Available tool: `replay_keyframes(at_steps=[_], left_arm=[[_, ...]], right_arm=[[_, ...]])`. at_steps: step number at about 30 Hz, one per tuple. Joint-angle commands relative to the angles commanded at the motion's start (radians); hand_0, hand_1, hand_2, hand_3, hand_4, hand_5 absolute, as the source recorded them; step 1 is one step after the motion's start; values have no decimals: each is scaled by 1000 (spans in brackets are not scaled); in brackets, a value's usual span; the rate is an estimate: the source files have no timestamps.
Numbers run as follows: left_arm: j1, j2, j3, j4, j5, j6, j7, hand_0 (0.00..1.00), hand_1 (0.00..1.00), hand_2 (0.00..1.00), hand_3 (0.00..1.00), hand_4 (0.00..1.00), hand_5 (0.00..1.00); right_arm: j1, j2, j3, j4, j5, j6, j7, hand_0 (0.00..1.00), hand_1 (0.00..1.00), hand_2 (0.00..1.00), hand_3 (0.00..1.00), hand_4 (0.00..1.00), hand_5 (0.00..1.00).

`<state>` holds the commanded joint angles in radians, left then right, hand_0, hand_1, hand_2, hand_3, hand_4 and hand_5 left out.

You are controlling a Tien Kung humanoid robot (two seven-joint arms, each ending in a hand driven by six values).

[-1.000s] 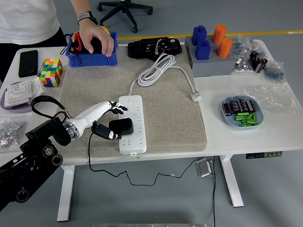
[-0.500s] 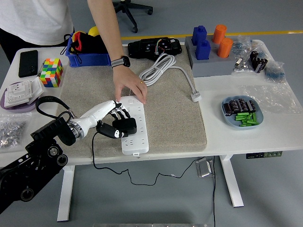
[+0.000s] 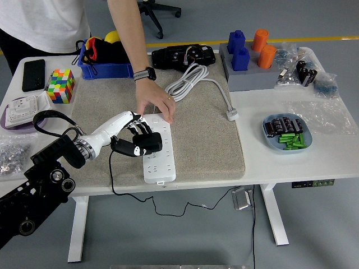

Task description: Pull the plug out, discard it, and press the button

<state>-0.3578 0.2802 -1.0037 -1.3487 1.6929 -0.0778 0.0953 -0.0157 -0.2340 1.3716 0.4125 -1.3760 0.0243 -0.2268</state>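
A white power strip [image 3: 159,156] lies on the grey mat [image 3: 202,140] near the table's front edge. A black plug adapter [image 3: 147,143] with a thin black cord sits at the strip's left side, slightly lifted. My left hand [image 3: 136,137] has its fingers closed around the black plug. A person's hand [image 3: 152,102] presses down on the far end of the strip. The strip's white cable [image 3: 188,81] coils toward the back, its plug [image 3: 231,115] lying on the mat. My right hand is out of view.
A blue bin [image 3: 106,67] with toys, a colourful cube [image 3: 60,85], a phone [image 3: 33,74] and a wall socket [image 3: 23,107] stand at the left. A black device [image 3: 183,56] is at the back middle; blue and orange blocks [image 3: 249,47] and a blue plate [image 3: 287,134] are at the right.
The person's hand moved from the blue bin to hold down the strip's far end. My left hand closed on the black plug and lifted it a little up and away from the strip.
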Motion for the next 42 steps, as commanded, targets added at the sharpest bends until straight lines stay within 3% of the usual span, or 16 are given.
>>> replay_keyframes(at_steps=[4, 11, 18, 19, 24, 25, 30, 31, 36, 37, 42], left_arm=[[6, 0, -44, 0, -5, 12, -13, 519, 293, 313, 483, 723, 2], [-11, -3, -137, 107, 66, 44, -19, 521, 293, 312, 481, 720, 2], [-13, -16, -159, 193, 101, 59, -23, 539, 300, 315, 487, 717, 2], [-14, -19, -159, 202, 101, 60, -24, 568, 336, 342, 529, 718, 2], [-15, -21, -151, 214, 90, 51, -29, 568, 336, 342, 529, 718, 2], [-15, -21, -150, 213, 89, 49, -30, 602, 505, 489, 587, 798, 2], [-18, -23, -147, 212, 102, 36, -14, 602, 505, 489, 587, 798, 2], [-18, -23, -146, 212, 103, 31, -12, 644, 669, 639, 745, 887, 2], [-18, -22, -144, 212, 105, 17, -5, 644, 669, 639, 745, 887, 2], [-19, -22, -144, 213, 106, 15, -4, 702, 767, 751, 838, 959, 2], [-19, -22, -144, 214, 112, 5, 5, 702, 767, 751, 838, 959, 2]], right_arm=[[0, 0, 0, 0, 0, 0, 0, 752, 716, 717, 736, 771, 630], [0, 0, 2, -1, 0, 0, -1, 752, 714, 717, 737, 772, 630], [0, 1, 2, -1, 1, 1, -1, 752, 716, 717, 737, 771, 629], [0, 1, 2, -1, 1, 1, -1, 752, 716, 717, 737, 771, 628], [-1, 1, 1, -1, 1, 1, 0, 752, 716, 717, 737, 771, 628], [-1, 1, 1, -1, 1, 1, 0, 752, 716, 717, 736, 771, 627], [-1, 1, -1, -1, 2, 1, -1, 752, 716, 717, 736, 771, 627], [-1, 1, 0, -1, 2, 1, -1, 752, 716, 717, 735, 771, 627], [0, 1, 2, -1, 1, 1, 0, 752, 716, 717, 735, 771, 627], [0, 0, 2, -1, 1, 1, 0, 752, 716, 717, 735, 771, 627], [-1, 1, 1, -1, 1, 2, 0, 752, 716, 717, 735, 771, 627]])
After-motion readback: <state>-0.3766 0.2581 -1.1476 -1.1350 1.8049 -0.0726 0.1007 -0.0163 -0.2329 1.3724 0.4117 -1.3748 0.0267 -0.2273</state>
